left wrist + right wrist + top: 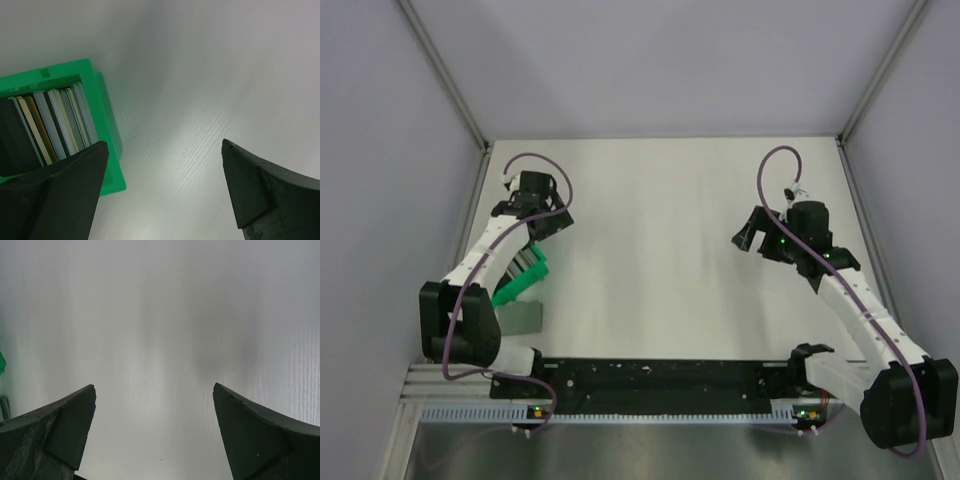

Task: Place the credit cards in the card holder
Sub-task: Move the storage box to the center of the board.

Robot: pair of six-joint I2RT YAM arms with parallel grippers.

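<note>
Several credit cards (57, 125), black, grey, whitish and tan, stand on edge in a bright green bin (107, 125). The bin also shows in the top view (523, 283), partly under my left arm. The card holder (521, 318), a flat grey-green wallet, lies shut on the table just in front of the bin. My left gripper (538, 222) hangs above the bin's far end; in its wrist view (164, 145) it is open and empty, just right of the cards. My right gripper (758, 240) is open and empty over bare table (154, 386).
The white table (660, 230) is walled by grey panels on three sides. A black rail (660, 378) with both arm bases runs along the near edge. A sliver of green (1, 362) shows at the left edge of the right wrist view.
</note>
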